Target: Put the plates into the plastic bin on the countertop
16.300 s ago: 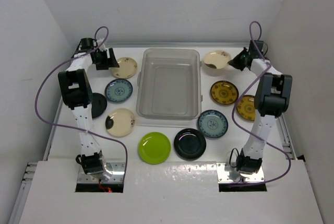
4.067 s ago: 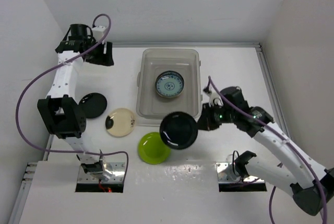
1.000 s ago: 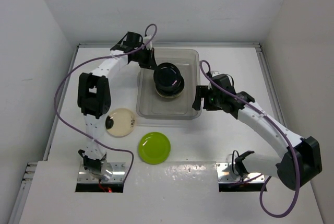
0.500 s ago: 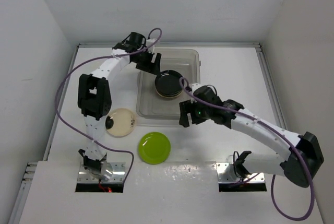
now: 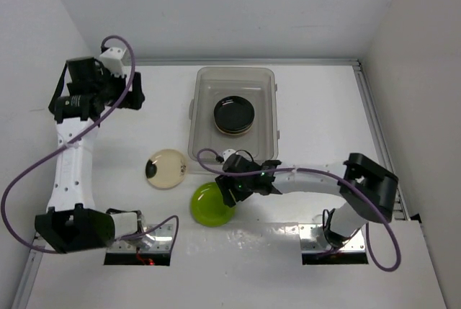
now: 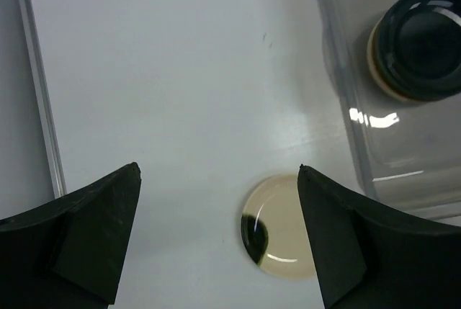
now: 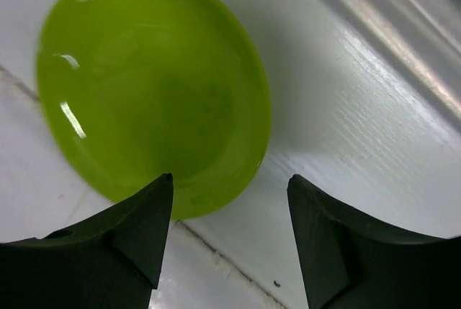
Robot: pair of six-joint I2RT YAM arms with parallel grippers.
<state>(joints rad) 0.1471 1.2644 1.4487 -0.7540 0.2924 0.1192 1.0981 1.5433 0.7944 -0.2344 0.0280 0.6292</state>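
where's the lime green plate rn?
Top view: lime green plate sits on the countertop below the plastic bin, right of the cream plate, right gripper at its edge.

You had plain white walls on three sides: the back wall (image 5: 238,6) at 12 o'clock, the left wall (image 5: 29,57) at 9 and the right wall (image 5: 425,57) at 3. They edged your flat white countertop (image 5: 324,107). A thin rail (image 5: 380,140) ran along its 3 o'clock edge. Light glared off it near 6 o'clock.
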